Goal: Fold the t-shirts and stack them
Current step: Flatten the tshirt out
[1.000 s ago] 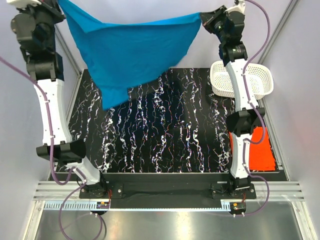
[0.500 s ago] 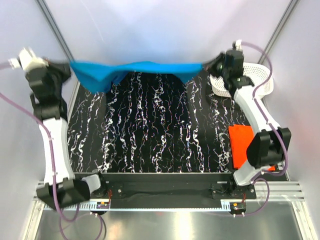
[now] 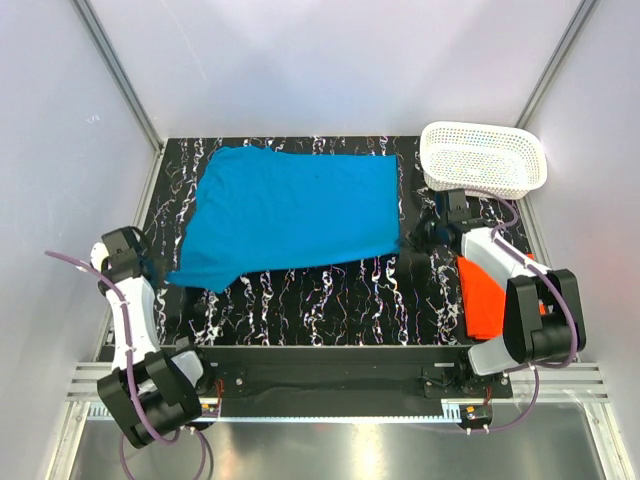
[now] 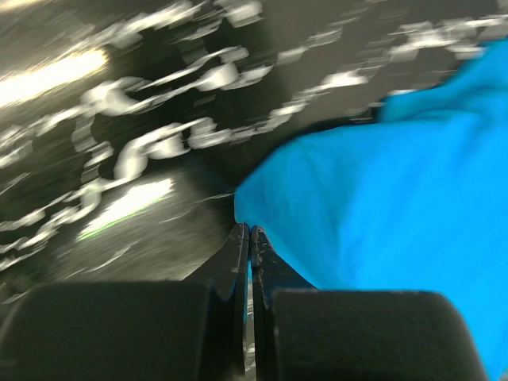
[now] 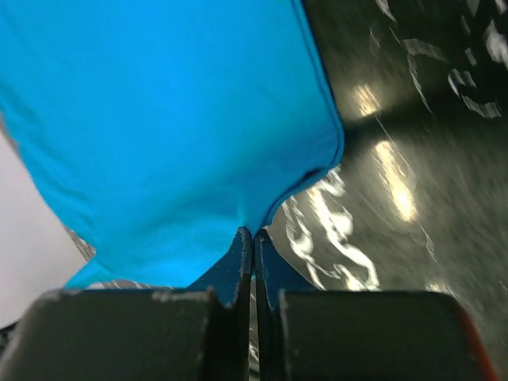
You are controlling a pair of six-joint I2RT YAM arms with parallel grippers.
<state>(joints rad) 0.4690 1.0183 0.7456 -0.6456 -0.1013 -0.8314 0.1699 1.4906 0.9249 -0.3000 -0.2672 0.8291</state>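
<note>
Left gripper [image 4: 248, 230] and right gripper [image 5: 252, 232] each pinched tight on a near corner of the blue t-shirt [image 3: 290, 215], spread flat on the table [image 3: 330, 290], orange-red t-shirt [image 3: 485, 295] at near right; risk of bunching from uneven pulling, or slipping off a thinly caught corner.

You have a black table with white marbling [image 3: 330, 300]. A white perforated basket [image 3: 500, 182] stands upright at its far right corner. Pale walls [image 3: 320, 70] enclose three sides, and a metal rail [image 3: 330, 388] runs along the near edge.
</note>
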